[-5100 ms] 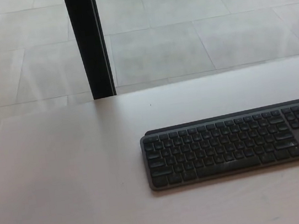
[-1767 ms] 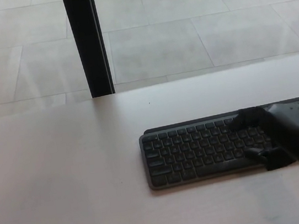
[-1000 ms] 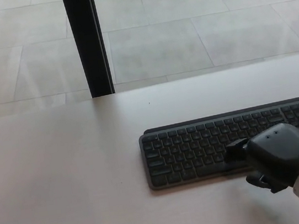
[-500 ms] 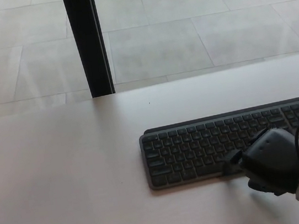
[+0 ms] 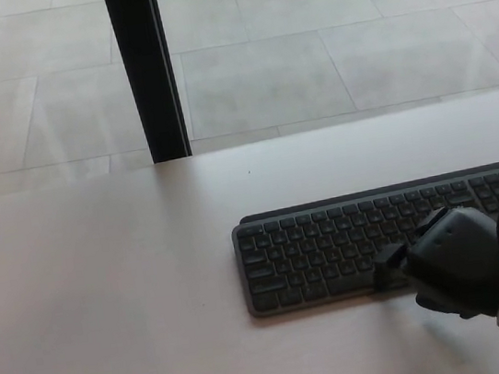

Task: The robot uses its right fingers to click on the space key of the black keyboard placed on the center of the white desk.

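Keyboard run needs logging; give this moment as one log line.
right robot hand: over keyboard bottom row | fingertip at space key | left: not in view

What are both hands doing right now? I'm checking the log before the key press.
Left hand: not in view.
Right hand: over the keyboard near edge, holding nothing; open or shut cannot be told.

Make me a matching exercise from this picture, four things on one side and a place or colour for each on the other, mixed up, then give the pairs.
Things:
1. keyboard
2. right hand
3. desk
4. post

Descriptions:
A. white, bare across its left side
B. black upright beyond the desk's far edge
C. dark, flat on the desk, running off the picture's right edge
D. black, over the keyboard's front row of keys

Pairs: 1-C, 2-D, 3-A, 4-B
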Controlling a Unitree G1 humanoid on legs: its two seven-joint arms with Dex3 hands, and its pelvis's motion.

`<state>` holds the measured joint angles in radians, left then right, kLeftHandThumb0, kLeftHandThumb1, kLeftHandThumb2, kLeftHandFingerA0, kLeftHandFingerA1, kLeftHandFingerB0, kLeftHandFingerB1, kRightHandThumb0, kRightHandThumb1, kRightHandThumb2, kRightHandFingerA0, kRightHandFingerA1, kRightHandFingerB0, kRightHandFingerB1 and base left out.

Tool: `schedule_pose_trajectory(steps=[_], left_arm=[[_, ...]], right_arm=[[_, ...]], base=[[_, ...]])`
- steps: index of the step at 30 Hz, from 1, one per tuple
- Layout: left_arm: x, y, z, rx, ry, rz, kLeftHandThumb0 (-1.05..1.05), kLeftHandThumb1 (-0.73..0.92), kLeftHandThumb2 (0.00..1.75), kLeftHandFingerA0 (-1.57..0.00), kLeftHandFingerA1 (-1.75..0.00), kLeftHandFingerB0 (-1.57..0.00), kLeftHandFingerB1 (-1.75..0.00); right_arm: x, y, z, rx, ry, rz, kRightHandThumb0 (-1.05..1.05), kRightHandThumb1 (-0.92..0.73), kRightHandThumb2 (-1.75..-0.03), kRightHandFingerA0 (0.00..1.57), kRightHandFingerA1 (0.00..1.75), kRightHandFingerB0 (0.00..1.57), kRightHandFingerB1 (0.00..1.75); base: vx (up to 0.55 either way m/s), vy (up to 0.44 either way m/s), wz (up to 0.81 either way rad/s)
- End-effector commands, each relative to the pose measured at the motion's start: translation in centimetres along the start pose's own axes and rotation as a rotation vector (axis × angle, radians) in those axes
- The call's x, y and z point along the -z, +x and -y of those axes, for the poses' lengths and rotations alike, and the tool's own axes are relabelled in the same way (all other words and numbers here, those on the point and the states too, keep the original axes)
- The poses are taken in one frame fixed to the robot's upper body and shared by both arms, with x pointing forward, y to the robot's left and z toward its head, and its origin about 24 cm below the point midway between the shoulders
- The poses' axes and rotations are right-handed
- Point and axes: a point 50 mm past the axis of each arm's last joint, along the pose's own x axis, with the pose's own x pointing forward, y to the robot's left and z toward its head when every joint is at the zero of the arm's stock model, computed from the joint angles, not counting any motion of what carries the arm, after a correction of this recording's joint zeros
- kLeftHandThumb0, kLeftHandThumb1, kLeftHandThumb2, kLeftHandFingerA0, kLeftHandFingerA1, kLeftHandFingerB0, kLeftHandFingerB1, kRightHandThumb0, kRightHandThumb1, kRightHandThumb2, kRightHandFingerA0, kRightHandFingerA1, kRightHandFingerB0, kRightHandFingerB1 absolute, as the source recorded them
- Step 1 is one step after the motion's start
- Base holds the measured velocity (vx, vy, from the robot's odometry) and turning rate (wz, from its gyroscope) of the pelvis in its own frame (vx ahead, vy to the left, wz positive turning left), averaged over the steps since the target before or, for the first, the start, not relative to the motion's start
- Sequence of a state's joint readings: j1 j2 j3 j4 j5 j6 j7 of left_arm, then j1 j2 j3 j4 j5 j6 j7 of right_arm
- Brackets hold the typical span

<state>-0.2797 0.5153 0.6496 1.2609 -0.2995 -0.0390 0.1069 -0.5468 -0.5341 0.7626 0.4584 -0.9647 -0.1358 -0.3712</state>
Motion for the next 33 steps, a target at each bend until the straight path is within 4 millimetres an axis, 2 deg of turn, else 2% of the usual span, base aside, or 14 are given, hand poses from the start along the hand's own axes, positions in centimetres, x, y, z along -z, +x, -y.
schedule_pose_trajectory(steps=[1,15,18,25,33], left_arm=[[-0.6,0.1,-0.6,-0.023,-0.013,0.027,-0.63,0.78,0.63,-0.75,-0.66,-0.59,-0.56],[-0.7,0.1,-0.5,-0.023,0.017,0.04,-0.64,0.78,0.63,-0.76,-0.67,-0.61,-0.57],[-0.6,0.1,-0.6,-0.016,0.001,0.04,-0.64,0.79,0.63,-0.76,-0.67,-0.61,-0.58],[-0.8,0.1,-0.6,-0.021,0.001,0.036,-0.63,0.79,0.64,-0.75,-0.66,-0.57,-0.55],[-0.9,0.1,-0.5,-0.02,0.001,0.04,-0.64,0.79,0.63,-0.77,-0.67,-0.6,-0.58]], right_arm=[[-0.3,-0.2,-0.6,-0.036,0.009,0.012,-0.31,-0.64,-0.63,0.79,1.6,0.64,0.5],[-0.7,-0.5,-1.4,-0.083,0.014,0.024,-0.31,-0.67,-0.64,0.74,1.58,0.61,0.5],[-0.1,-0.6,-1.9,-0.083,0.015,-0.01,-0.3,-0.62,-0.62,0.8,1.59,0.64,0.5],[1.2,-0.6,-2.2,-0.128,0.013,-0.082,-0.32,-0.63,-0.61,0.75,1.59,0.62,0.49],[1.1,-0.8,-2.7,-0.13,0.038,-0.086,-0.3,-0.64,-0.61,0.76,1.59,0.63,0.49]], base=[[0.0,0.0,0.0],[0.0,0.0,0.0],[0.0,0.0,0.0],[0.0,0.0,0.0],[0.0,0.0,0.0]])
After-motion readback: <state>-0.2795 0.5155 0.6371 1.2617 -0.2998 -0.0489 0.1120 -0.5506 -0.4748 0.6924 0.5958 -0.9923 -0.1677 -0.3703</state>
